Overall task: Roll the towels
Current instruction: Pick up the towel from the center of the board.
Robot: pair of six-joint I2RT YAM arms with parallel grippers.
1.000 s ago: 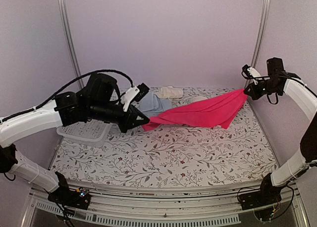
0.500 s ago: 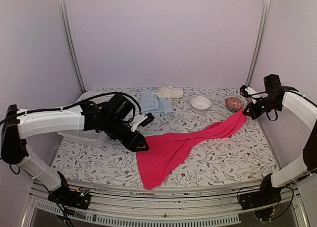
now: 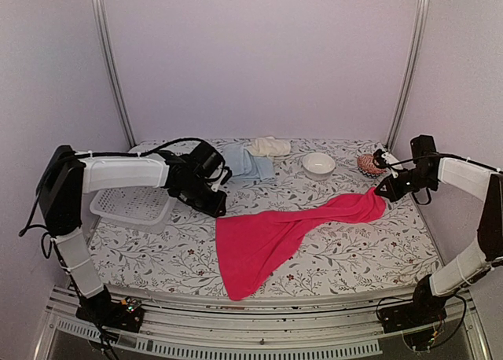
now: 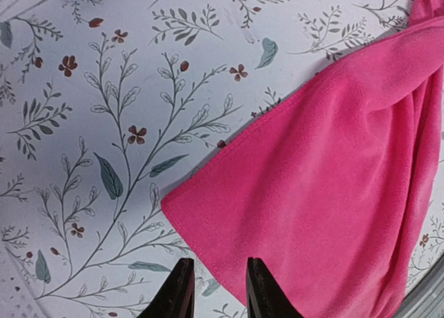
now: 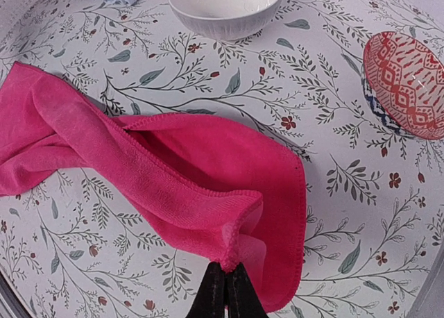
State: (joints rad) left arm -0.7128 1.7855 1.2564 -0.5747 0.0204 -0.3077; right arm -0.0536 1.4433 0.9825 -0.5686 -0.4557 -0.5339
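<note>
Early stage, nothing rolled yet. Hot pink towel [image 3: 267,242] lies open but skewed across the desk [image 3: 354,258], running from the front edge near centre up toward the right edge, with a long twisted fold in its right half. Light blue towel [image 3: 247,163] and cream towel [image 3: 269,146] sit untouched by the far edge; I see no yellow-green one. My read: flatten the pink one, roll it, then do the others. Right gripper [image 3: 380,192] is pinching the towel's right corner just off the desk. Left gripper [image 3: 218,208] hangs over the towel's left corner, slightly spread, holding nothing. Only the top view shows the whole layout: other towels, white basket [image 3: 134,207] at the left edge, white bowl [image 3: 318,164] and red patterned bowl [image 3: 369,164] toward the far right corner. The left wrist view adds that the left corner lies flat and free with the fingers [image 4: 182,290] just short of it. The right wrist view shows the pinch and the bunched ridge.
</note>
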